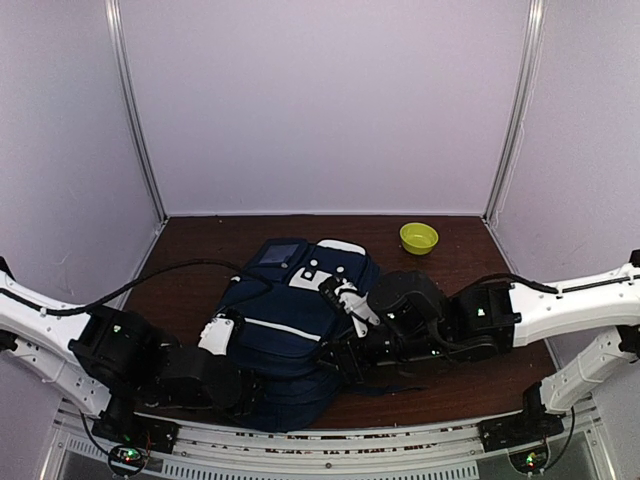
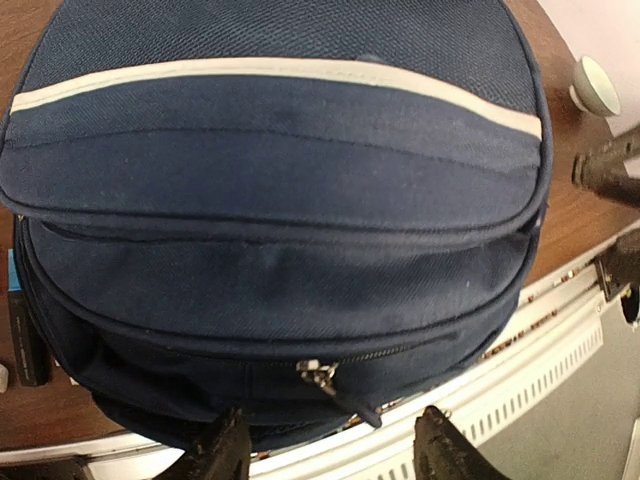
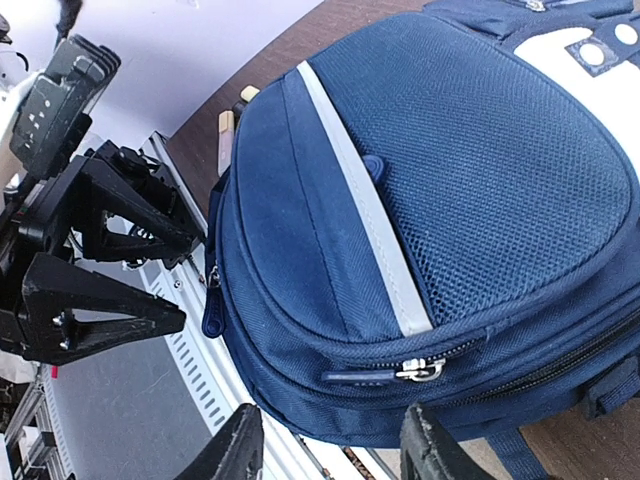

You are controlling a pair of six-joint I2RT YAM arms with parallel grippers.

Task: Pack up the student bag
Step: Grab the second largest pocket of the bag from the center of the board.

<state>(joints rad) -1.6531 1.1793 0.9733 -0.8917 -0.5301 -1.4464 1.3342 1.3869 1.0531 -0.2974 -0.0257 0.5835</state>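
Two grippers, one bag.
- Student bag [image 1: 290, 330]: navy, lying flat on the bench [image 1: 190, 250], its rounded end at the near edge between the arms.
- Left gripper [image 2: 335, 455]: fingers spread, holding nothing, just short of a zipper pull [image 2: 318, 373].
- Right gripper [image 3: 325, 450]: likewise spread and empty, beside a second zipper pull [image 3: 420, 370].
- Step, as judged: working the zippers; those in view look closed.
- Next move calls for one gripper pinching a pull squarely while the other steadies the fabric.
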